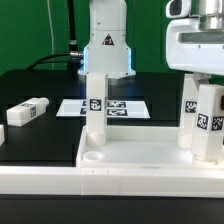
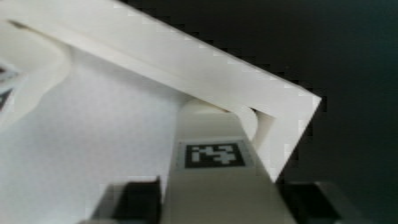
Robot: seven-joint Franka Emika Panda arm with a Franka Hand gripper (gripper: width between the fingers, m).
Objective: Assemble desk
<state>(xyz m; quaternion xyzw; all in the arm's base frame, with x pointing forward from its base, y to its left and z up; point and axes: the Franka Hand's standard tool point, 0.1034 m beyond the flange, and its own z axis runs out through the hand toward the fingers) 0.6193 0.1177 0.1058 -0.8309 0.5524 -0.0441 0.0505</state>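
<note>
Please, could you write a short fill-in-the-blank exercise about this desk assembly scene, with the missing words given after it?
1. The table is ____ in colour.
2. Exactly ____ leg lies flat on it, outside the tabletop.
3. The tool is on the exterior view's ____ side.
Missing words: black; one; right.

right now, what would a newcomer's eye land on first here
The big white hand at the exterior view's right, its fingers either side of a tagged leg standing at the tabletop corner. Then the lone leg upright in the corner at the exterior view's left, and a spare leg lying on the black table.
</note>
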